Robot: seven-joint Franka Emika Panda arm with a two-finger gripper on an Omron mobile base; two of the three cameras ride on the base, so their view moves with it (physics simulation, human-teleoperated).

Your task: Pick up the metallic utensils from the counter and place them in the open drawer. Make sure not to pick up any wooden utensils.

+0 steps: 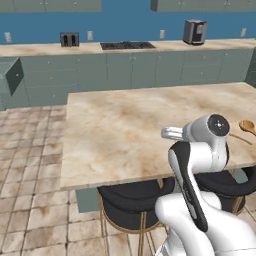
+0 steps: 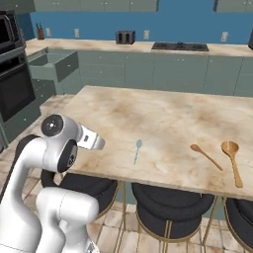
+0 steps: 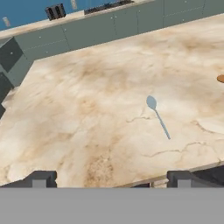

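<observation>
Over the near edge of the worktop [image 3: 78, 113], hand [image 3: 111, 180] spread wide, fingertips [image 3: 41, 178] far apart and pinching nothing. Held off the stone, looking down and across it.

Ahead of the hand and a little to its right, apart from it: slim silver-grey spoon [image 3: 157, 117], flat on the marbled top, bowl pointing away, handle toward the near edge. From the right base camera, same spoon [image 2: 137, 150] close to the front edge, above the dark stools [image 2: 168, 202].

Further right along that edge, well apart from the metal spoon: smaller wooden spoon [image 2: 206, 157] and larger wooden spoon [image 2: 232, 167], near each other, both flat on the top.

Far off to the left, across the tiled floor, in the grey-green cabinet run: open drawer [image 2: 54, 66], pulled out, inside hidden from these angles.

Judged from this: metal spoon not yet picked up, so at least one piece left to fetch and carry. Whether any metal piece already lies in the drawer cannot be told.

Next, probably: down onto the thin handle, close across its narrow width, lift clean, then a long way over to the drawer. Thin and flat on stone, so likely to slip out of a shallow pinch. Wooden pair to be left alone.
</observation>
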